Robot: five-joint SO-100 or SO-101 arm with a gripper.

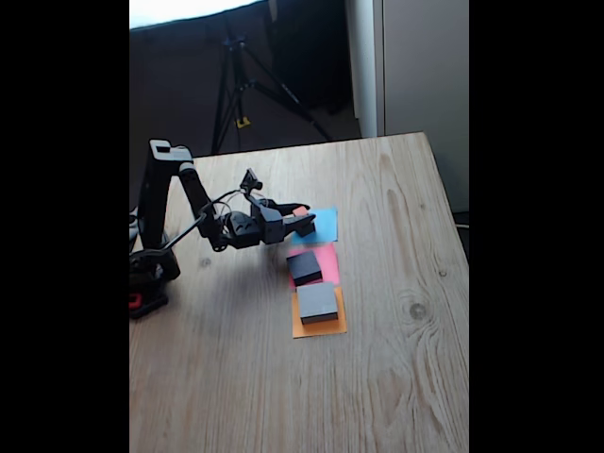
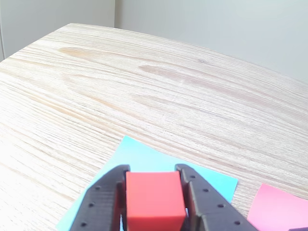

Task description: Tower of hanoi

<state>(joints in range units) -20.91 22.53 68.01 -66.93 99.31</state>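
Now my black two-finger gripper (image 2: 154,202), jaws clamped on the small red cube (image 2: 155,199) w/ no slack, should lower it flat & centred onto the blue paper square (image 2: 144,156).

Gripper (image 2: 155,199) black, clamped on the red cube (image 2: 155,199). Tabletop (image 2: 144,96) pale wood with streaky grain, a darker knot toward 4 o'clock in the fixed view. Paper squares: blue (image 1: 324,225), pink (image 1: 327,260), orange (image 1: 319,327). Block (image 1: 304,268) on pink near-black, block (image 1: 317,302) on orange dark grey. Arm (image 1: 170,203) black, red patch at its base.
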